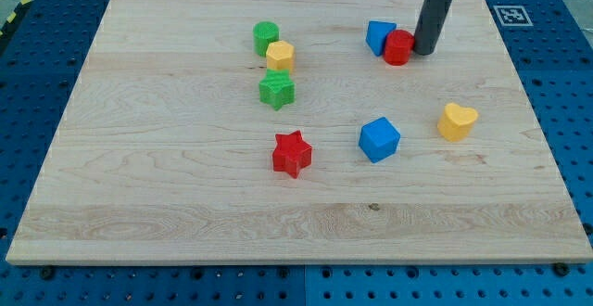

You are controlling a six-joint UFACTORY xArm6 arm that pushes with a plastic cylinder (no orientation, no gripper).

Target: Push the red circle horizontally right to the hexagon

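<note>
Wooden board (pixel 185 213) is carrying eight blocks. No pincer on this rig, so nothing is being grasped; the rod is ending in my tip (pixel 425 52), touching the red circle (pixel 399 47) on its right side. Red circle is sitting near the view's top, touching the blue block (pixel 378 36) on its left. Yellow hexagon (pixel 280 57) is lying well to the view's left, between green circle (pixel 266 37) and green star (pixel 276 91). Risk: tip is standing on the right side, so any push is driving the circle leftward into the blue block, dragging both along.
</note>
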